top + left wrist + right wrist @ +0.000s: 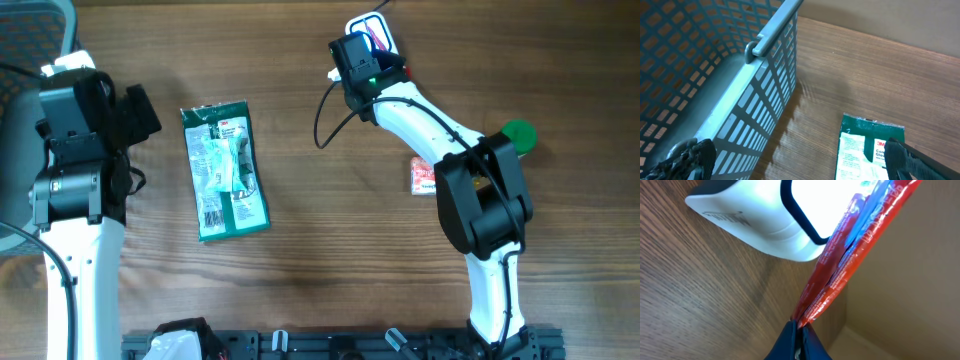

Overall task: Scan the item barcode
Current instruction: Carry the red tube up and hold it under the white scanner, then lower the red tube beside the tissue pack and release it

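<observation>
Shop checkout mock-up, wooden table [300, 280], white barcode scanner [755, 225], mesh basket [765, 100], green retail packet [226, 170]

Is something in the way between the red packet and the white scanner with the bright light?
No, nothing visible. The right gripper pinches the thin red plastic packet by its end, right in front of the glowing window of the white scanner.

brown wood-grain table [300, 290]; blue mesh basket [690, 60] at its left edge.
</observation>
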Robot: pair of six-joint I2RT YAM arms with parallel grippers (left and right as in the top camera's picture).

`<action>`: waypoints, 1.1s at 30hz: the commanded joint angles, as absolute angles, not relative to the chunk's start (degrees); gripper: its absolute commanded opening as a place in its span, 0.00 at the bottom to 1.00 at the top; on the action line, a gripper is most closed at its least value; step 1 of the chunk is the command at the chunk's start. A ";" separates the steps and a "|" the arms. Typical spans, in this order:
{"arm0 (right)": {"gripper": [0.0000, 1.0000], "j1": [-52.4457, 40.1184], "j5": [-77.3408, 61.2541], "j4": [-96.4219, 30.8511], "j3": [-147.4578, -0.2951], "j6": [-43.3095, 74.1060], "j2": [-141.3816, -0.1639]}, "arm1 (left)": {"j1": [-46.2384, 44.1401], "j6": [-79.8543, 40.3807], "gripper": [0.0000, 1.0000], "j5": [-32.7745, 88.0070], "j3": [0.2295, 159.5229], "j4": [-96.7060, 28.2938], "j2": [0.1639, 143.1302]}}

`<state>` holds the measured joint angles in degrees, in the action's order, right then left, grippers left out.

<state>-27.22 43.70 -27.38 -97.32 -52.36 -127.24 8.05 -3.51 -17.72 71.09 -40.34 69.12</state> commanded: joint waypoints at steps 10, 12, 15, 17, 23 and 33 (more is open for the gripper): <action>0.04 -26.24 20.05 -59.13 -97.38 -17.37 -107.13 | 8.38 -3.40 1.00 -17.43 71.33 -40.18 69.17; 0.04 -25.15 11.22 -67.48 -97.38 -15.59 -106.98 | 8.38 -3.40 1.00 -17.43 71.33 -40.18 69.17; 0.04 -22.61 8.91 -75.53 -96.53 -1.04 -107.31 | 8.38 -3.40 1.00 -17.43 71.33 -40.18 69.17; 0.04 -21.06 8.91 -78.56 -95.53 5.45 -107.31 | 8.38 -3.40 1.00 -17.43 71.33 -40.18 69.17; 0.04 -20.01 8.97 -77.62 -91.46 15.64 -107.31 | 8.38 -3.40 1.00 -17.43 71.33 -40.18 69.17; 0.04 -20.01 14.96 -70.96 -81.21 19.49 -107.31 | 8.38 -3.40 1.00 -17.43 71.33 -40.18 69.17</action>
